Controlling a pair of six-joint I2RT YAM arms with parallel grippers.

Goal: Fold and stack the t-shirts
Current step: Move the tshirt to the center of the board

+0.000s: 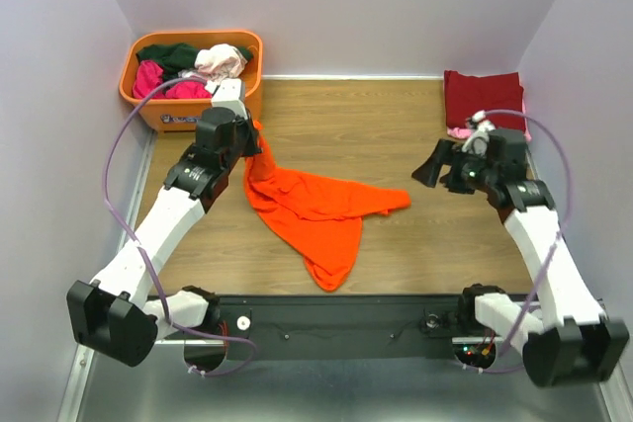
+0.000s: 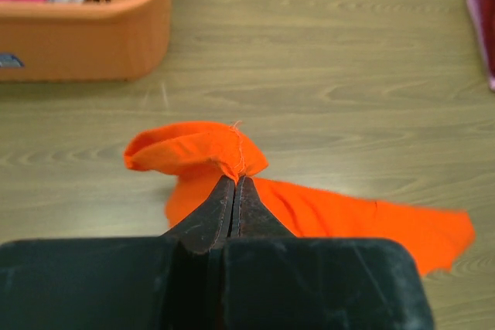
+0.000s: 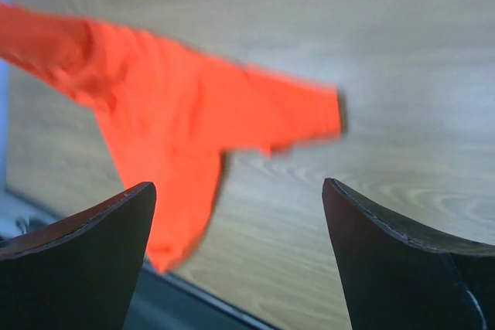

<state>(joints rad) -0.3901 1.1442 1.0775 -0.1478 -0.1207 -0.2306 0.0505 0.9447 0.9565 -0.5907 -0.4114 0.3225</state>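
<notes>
**Left claw.** The left claw (image 2: 234, 183) is clamped shut on a bunched fold of the orange t-shirt (image 1: 316, 210). The pinched fold stands up over the fingertips, raised off the counter (image 1: 346, 126).

**Orange t-shirt.** From the left claw the cloth hangs down to the counter. It then spreads out unfolded below and beside that claw, with one pointed corner reaching toward the right claw (image 1: 425, 167). Another lobe runs toward the near edge of the counter.

**Right claw.** The jaws stand wide apart with nothing between them. This claw points at the orange t-shirt, and the shirt's nearest corner lies ahead of its fingertips, apart from them.

**Other t-shirts.**
- A folded dark red t-shirt (image 1: 482, 96) lies flat on the counter on the far side of the right claw, behind its wrist. A pink edge shows under it.
- Ahead and to the left of the left claw stands the orange tub (image 1: 148, 106). It holds a dark green t-shirt (image 1: 178, 54), a magenta t-shirt (image 1: 148, 76) and a whitish-pink t-shirt (image 1: 223, 59), all crumpled.
</notes>
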